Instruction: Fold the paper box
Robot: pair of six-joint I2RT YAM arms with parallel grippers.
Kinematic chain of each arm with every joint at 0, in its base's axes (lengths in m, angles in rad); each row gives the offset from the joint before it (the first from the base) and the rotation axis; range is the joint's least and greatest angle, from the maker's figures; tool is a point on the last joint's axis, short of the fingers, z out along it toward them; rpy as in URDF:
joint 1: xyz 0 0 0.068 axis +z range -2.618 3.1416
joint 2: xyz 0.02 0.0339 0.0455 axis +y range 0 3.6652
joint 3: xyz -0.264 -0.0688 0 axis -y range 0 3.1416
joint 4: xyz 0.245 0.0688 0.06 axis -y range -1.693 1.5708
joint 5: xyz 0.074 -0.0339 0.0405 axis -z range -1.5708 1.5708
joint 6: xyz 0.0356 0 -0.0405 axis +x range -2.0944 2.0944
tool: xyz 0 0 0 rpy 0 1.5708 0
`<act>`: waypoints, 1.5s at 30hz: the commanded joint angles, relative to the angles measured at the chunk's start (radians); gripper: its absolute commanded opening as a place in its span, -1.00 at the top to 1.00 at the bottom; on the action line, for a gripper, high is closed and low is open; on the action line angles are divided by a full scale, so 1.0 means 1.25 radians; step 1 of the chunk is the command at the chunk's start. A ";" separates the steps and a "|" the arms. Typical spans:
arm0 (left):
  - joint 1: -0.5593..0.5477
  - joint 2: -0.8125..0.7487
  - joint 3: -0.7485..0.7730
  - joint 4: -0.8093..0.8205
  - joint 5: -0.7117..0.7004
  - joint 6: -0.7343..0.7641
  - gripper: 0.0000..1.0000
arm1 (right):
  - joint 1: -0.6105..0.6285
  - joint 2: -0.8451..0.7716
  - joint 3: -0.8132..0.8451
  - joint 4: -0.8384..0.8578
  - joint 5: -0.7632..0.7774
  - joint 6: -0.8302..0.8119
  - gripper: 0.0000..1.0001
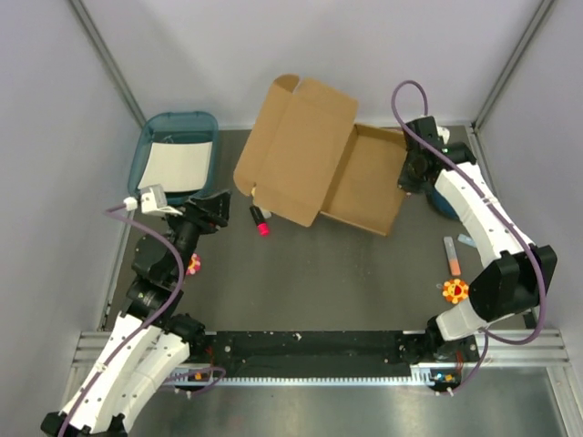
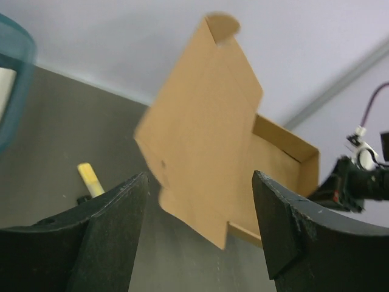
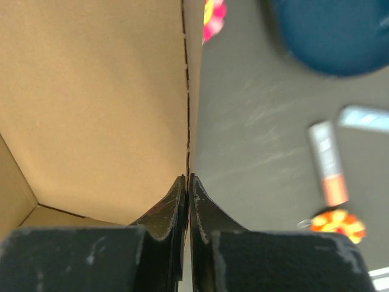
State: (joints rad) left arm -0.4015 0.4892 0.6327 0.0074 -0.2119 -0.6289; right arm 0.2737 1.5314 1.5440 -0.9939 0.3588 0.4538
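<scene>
Grey table, paper box at the far middle, lid flap tilted up.
Right gripper pinched tight on the box's right wall; left gripper jaws apart, near the lid, gripping nothing. Red-capped marker partly hidden by the lid edge; blue round thing cut off by the frame.

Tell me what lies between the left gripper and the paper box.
In the top view, a small black stick with a red end lies between the left gripper and the paper box, right beside the box.
</scene>
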 commanded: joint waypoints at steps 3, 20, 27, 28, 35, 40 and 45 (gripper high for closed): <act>0.002 0.016 -0.061 0.149 0.223 -0.029 -0.48 | 0.018 -0.091 -0.089 -0.010 -0.206 0.416 1.00; -0.013 0.103 -0.148 0.264 0.375 -0.038 -0.34 | 0.240 -0.079 -0.417 0.033 -0.132 1.015 1.00; -0.016 0.098 -0.177 0.268 0.349 -0.068 -0.34 | 0.364 -0.037 -0.387 0.036 -0.033 1.248 1.00; -0.017 0.101 -0.176 0.262 0.346 -0.068 -0.34 | 0.369 -0.013 -0.381 0.036 -0.032 1.265 1.00; -0.019 0.082 -0.177 0.216 0.319 -0.036 -0.35 | 0.385 0.030 -0.359 0.036 -0.049 1.215 0.36; -0.019 0.095 -0.164 0.183 0.306 -0.031 -0.36 | 0.423 -0.036 -0.384 0.016 0.017 1.076 0.12; -0.019 0.104 -0.155 0.171 0.300 -0.026 -0.38 | 0.423 -0.136 -0.403 -0.037 0.034 0.927 -0.08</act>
State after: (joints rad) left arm -0.4206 0.6132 0.4149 0.2234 0.1802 -0.6796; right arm 0.7933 1.4876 1.0527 -0.9733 0.3344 1.7920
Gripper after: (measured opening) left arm 0.685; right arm 0.506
